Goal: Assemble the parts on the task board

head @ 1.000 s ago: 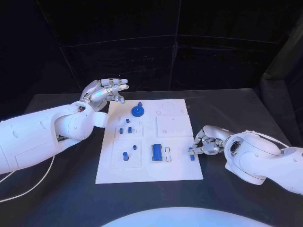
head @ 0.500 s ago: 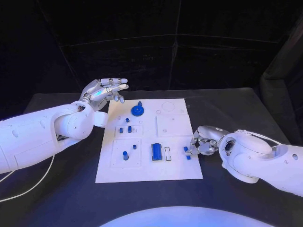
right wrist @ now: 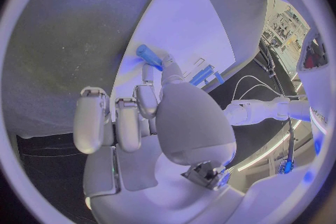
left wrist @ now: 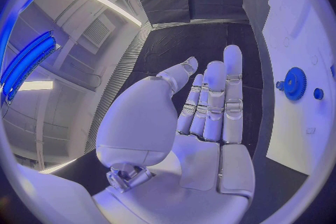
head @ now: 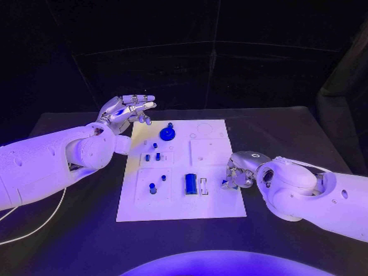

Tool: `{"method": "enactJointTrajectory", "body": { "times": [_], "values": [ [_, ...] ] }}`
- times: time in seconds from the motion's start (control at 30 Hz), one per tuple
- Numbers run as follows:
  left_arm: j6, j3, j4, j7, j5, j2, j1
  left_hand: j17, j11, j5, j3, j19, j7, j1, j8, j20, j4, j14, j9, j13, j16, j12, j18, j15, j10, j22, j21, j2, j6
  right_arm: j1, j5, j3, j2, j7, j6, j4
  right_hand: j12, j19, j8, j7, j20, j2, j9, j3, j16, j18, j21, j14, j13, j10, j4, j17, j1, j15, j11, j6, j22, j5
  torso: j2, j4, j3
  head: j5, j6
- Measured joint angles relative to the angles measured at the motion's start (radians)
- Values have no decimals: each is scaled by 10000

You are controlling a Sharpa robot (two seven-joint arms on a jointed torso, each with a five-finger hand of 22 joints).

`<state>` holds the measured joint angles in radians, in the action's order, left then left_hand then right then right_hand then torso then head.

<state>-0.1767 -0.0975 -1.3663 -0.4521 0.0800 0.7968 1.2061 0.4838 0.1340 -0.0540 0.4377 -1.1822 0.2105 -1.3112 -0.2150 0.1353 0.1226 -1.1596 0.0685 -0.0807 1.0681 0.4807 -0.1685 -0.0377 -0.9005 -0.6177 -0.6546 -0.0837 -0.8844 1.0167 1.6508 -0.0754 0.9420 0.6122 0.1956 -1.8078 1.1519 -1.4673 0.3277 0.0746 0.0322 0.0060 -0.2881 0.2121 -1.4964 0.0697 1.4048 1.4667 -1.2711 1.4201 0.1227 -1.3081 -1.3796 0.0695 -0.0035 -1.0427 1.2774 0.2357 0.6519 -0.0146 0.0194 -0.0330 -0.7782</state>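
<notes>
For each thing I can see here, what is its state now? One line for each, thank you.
Left robot hand: raised beside the board's far left corner, fingers apart, holding nothing.
Right robot hand: at the board's right edge, pinching a small blue part.
Task board: lying flat on the black table.
Blue gear: on the board near its far end.
Long blue block: on the board near its middle, untouched.

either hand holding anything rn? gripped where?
Right hand pinches a small blue part by its middle, over the board. Left hand holds nothing, fingers apart.
</notes>
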Motion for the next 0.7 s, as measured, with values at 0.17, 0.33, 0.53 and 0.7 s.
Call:
{"method": "enactJointTrajectory", "body": {
  "times": [0.17,0.33,0.53,0.7],
  "values": [
    [22,-3,6,19,-2,8,-1,0,0,0,0,0,0,0,0,0,0,0,0,0,0,0,0,0,0,0,0,0,0,-16,208,3,-24,41,-69,-5,-19,0,-2,2,0,66,-292,-58,0,0,0,0,2,-1,-118,1,-69,0,0,-3,0,265,0,-2,2,1,-1],
    [36,-4,9,39,-2,9,-2,1,0,0,0,0,0,0,1,0,0,0,0,-1,0,-2,0,0,0,0,0,0,0,-19,340,16,-36,41,-201,-53,-119,0,-154,5,0,79,-292,-273,0,0,0,1,5,-38,-390,1,-420,-1,-36,-6,-5,312,0,-8,2,0,4],
    [60,-7,10,76,-13,16,-2,1,0,0,0,0,0,0,1,0,0,0,0,0,0,-2,0,0,0,0,0,0,0,1,540,42,-56,33,-519,-100,-225,0,-323,10,0,-12,-290,-397,0,0,0,-1,77,-108,-524,2,-698,-4,-37,-6,-26,295,-4,-8,0,0,-14],
    [76,-9,10,99,-19,18,-2,1,0,0,0,0,0,0,2,0,0,36,0,-1,0,-3,0,-37,0,0,0,0,0,8,579,48,-44,32,-605,-137,-232,0,-467,-21,0,-1,-285,-647,0,0,0,0,77,-109,-275,3,-736,-5,-37,-56,44,793,-4,-8,0,0,-22]
  ]
}}
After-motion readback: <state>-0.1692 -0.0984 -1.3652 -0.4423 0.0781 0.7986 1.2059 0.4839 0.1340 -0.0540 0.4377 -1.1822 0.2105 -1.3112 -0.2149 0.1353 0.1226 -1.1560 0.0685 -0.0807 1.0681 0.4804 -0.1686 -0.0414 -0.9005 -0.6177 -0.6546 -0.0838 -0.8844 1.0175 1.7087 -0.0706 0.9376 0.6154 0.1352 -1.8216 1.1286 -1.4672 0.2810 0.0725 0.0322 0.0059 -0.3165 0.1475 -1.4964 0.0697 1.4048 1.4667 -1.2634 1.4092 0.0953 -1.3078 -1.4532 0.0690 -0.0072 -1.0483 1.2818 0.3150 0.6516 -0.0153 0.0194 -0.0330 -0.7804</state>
